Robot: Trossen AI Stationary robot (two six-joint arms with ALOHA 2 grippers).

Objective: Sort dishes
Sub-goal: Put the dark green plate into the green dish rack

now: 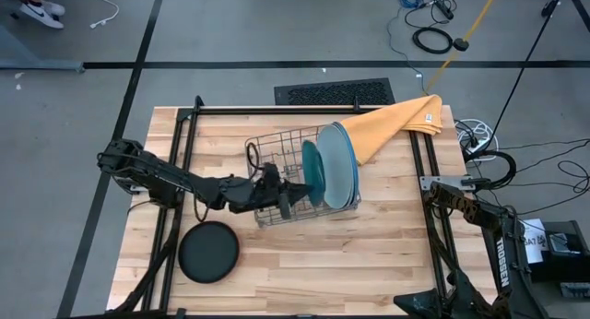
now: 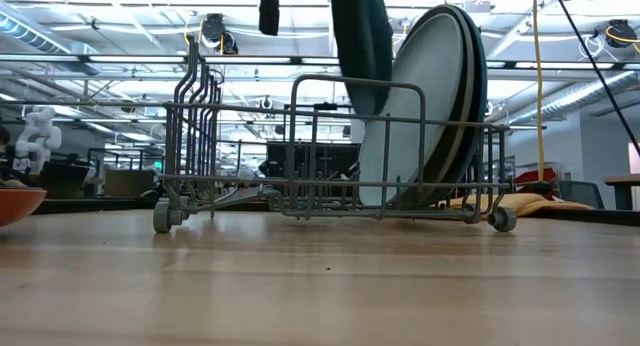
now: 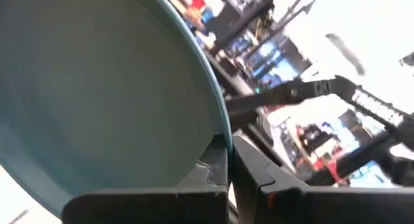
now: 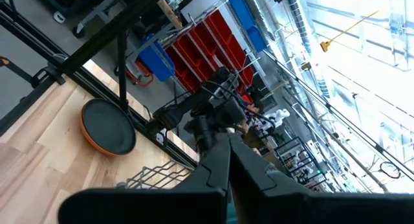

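On your left, the black plate [image 1: 208, 252] lies flat on the desk [image 1: 369, 264], not yet racked. Moving right, your left claw [image 1: 297, 195] reaches over the wire rack [image 1: 277, 153], pinched shut on the rim of the dark teal plate [image 1: 312, 171], holding it on edge, likely so it can drop into a slot. Just beyond, the large plates [image 1: 339, 167] already stand upright, leaning toward the yellow-orange cloth [image 1: 396, 124]. Far right, your right claw [image 4: 228, 160] waits above the desk, closed on nothing.

A lab workshop: red parts bins [image 4: 204, 52], overhead trusses [image 2: 100, 61].
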